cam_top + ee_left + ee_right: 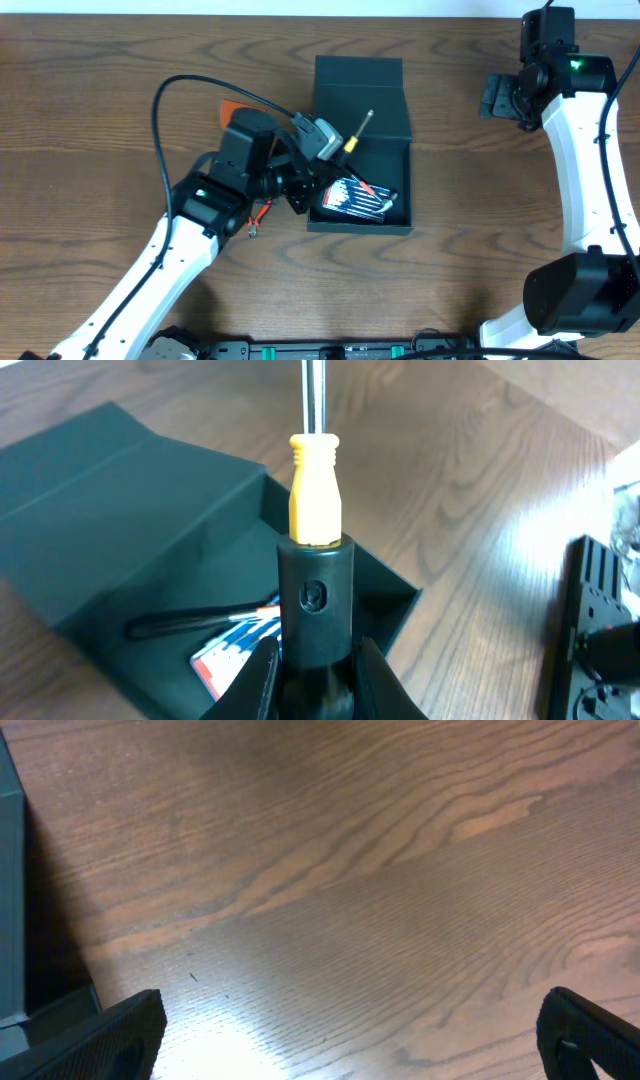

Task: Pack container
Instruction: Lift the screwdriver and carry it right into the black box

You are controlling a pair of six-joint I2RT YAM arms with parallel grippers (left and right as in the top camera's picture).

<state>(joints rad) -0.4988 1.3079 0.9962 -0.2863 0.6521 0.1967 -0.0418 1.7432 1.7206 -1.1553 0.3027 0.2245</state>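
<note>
Wood tabletop (100, 60): brown, grained, carrying everything in view.
Container (360, 90) (120, 490): dark teal-green box, matte, standing about midway between the left and right edges of the tabletop and nearer the far edge; its flap lid lies folded back towards the far edge, leaving the tray open.
Inside the container: a flat packet (355, 198) (225, 655) printed in black, white and red lies on the floor near the front wall; a slim black-handled tool (190, 622) lies across it.
Left end effector (322, 152) (315, 680): nearly closed, its two fingers (262, 682) clamped on the black handle of a screwdriver (352, 141) (315, 490); it hangs at the container's left wall.
Screwdriver: black grip, yellow collar, bare metal shaft; it slants over the open tray, with the tip pointing towards the far right corner of the tabletop, above the lid's hinge line.
Right end effector (500, 97) (345, 1045): spread wide with nothing between its fingers, over bare wood near the far right corner of the tabletop, well apart from the container.
Orange object (232, 108): on the tabletop just left of the container, mostly hidden behind the left arm; its kind cannot be told.
Small red-handled item (258, 215): on the tabletop under the left arm, too hidden to name.
</note>
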